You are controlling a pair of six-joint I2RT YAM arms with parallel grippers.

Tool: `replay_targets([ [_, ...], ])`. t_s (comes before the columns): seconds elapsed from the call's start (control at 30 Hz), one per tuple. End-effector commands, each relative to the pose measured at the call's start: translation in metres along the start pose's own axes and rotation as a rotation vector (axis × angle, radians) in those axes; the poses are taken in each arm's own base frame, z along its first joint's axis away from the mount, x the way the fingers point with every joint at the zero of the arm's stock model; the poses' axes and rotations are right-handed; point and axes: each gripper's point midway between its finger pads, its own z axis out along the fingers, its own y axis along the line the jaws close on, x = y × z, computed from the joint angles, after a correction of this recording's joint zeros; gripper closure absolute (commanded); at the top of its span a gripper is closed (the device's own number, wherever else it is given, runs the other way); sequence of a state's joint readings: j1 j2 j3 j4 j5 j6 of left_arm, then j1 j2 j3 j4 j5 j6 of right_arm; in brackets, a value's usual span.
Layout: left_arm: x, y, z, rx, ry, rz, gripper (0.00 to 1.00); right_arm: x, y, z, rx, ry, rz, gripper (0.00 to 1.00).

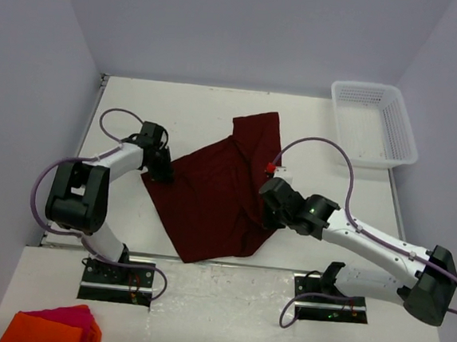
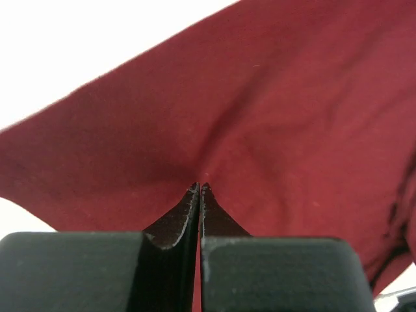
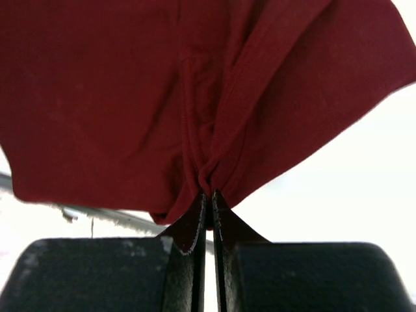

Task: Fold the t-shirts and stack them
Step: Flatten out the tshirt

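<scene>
Both pairs of jaws pinch the maroon t-shirt, one near each side edge. Folding looks barely started; stacking remains.

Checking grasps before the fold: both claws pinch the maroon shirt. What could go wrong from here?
1. The right claw pinches a bunched, twisted ridge of the t-shirt; folding may lock in wrinkles.
2. The left claw holds only a small pinch a little in from the cloth's edge; it could slip when pulled.
</scene>
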State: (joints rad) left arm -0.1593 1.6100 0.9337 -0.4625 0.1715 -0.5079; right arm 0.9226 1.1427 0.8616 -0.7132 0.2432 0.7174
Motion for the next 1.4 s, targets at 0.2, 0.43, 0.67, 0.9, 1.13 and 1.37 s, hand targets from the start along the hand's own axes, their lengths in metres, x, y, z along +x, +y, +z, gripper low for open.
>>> replay_targets([
  [0.2,-0.003,0.016,0.028,-0.149,0.037,-0.017,1.00,0.039,0.017,-0.013,-0.006,0.021,0.033,1.00],
  [0.43,-0.019,0.017,0.046,-0.201,0.056,-0.037,1.00,0.097,0.030,-0.012,0.020,0.121,0.008,1.00],
  [0.67,-0.049,0.006,0.045,-0.197,0.033,-0.033,1.00,0.144,0.040,-0.012,0.094,0.199,-0.059,1.00],
  [0.9,-0.072,0.021,0.021,-0.274,-0.060,-0.048,1.00,0.142,0.064,-0.027,0.114,0.148,-0.119,1.00],
  [1.13,-0.083,0.035,0.004,-0.297,-0.097,-0.069,1.00,0.087,0.054,-0.046,0.221,0.003,-0.150,0.58],
  [1.37,-0.084,0.033,-0.008,-0.288,-0.131,-0.065,1.00,-0.055,0.017,-0.042,0.207,-0.208,0.000,0.29],
])
